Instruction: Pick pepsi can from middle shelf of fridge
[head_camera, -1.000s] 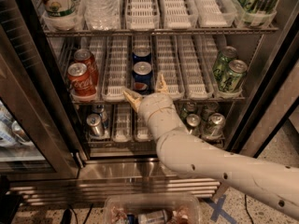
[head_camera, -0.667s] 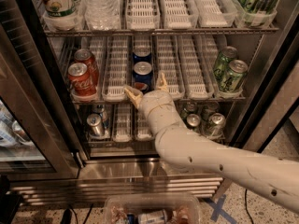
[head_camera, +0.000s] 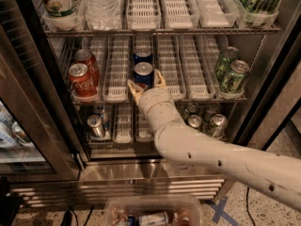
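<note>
Since the earlier frames, the gripper [head_camera: 146,83] has advanced a short way into the fridge [head_camera: 141,173], closing on the pepsi can [head_camera: 143,71]. The can itself has not shifted.

1. Position of the target. The pepsi can stands upright at the front of a centre lane on the middle shelf [head_camera: 202,99]. A second pepsi can [head_camera: 142,55] stands directly behind it in the same lane.

2. Position of the gripper. The gripper sits just in front of the pepsi can and slightly below its middle, at the shelf's front edge. It is released: the fingers [head_camera: 134,87] are spread, one on each side of the can's lower body. We cannot tell whether either finger touches the can.

3. Governing relation. The can's long axis is vertical, and the can lies straight ahead of the gripper, between the spread fingers. We judge that the coming move calls for a closure across the can's width.

4. Neighbours. The Coca-Cola cans [head_camera: 81,79] stand well apart from the pepsi can on one side and the green cans [head_camera: 230,69] well apart on the other. The lanes just beside it hold nothing near the fingers.
</note>
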`<state>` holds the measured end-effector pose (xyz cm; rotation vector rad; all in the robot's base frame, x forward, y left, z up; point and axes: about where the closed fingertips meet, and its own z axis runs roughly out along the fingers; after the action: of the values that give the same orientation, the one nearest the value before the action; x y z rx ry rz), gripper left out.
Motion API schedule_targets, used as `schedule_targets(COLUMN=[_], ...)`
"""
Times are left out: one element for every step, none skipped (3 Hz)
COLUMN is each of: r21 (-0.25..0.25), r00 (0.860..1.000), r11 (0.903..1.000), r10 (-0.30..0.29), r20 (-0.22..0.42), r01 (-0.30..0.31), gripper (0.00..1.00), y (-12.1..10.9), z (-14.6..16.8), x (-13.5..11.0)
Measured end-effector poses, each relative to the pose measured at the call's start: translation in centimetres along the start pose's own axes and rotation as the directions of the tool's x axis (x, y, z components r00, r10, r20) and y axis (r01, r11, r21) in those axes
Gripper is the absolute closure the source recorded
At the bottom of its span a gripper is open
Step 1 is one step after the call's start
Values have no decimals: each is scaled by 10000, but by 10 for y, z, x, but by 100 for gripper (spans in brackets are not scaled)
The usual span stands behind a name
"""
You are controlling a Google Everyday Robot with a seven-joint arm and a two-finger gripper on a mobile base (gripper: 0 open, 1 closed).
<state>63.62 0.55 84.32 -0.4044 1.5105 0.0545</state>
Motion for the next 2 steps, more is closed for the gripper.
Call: schedule_targets(r21=[16, 16], r00=[10000, 10000], r11=[10000, 10000], r10=[37, 37], r20=[-17, -17], r01=[-37, -37], gripper=[66, 90], y=[-1, -1], z=[1, 1], x=[0, 0])
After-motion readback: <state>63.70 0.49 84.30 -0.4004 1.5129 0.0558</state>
